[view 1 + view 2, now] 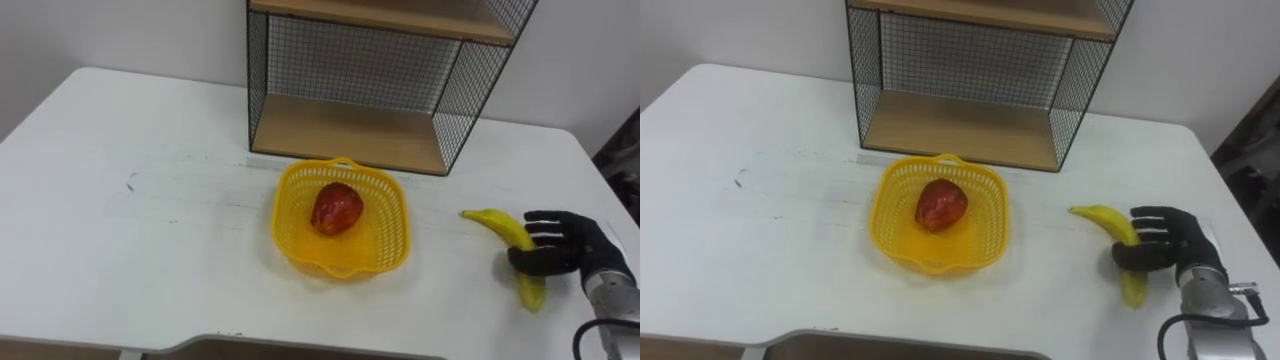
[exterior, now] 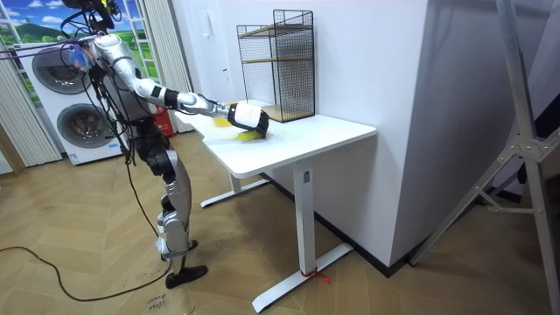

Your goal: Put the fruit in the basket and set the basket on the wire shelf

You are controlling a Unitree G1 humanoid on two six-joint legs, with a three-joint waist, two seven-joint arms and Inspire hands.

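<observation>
A yellow plastic basket (image 1: 384, 243) (image 1: 985, 232) sits on the white table in front of the wire shelf (image 1: 350, 130) (image 1: 960, 125). A red apple (image 1: 336, 208) (image 1: 941, 204) lies inside the basket. To the right of the basket a yellow banana (image 1: 508, 234) (image 1: 1111, 226) lies on the table. My right hand (image 1: 562, 244) (image 1: 1164, 241), black, has its fingers and thumb still open, just closing, at the banana's middle. In the room view I stand at the table's side with my right arm stretched over the table to the banana.
The wire shelf has a wooden bottom board (image 1: 345, 132) and a second board above (image 1: 390, 15). The table's right edge (image 1: 605, 190) lies close to my right hand. A wide stretch of white tabletop (image 1: 130, 200) spreads to the left of the basket.
</observation>
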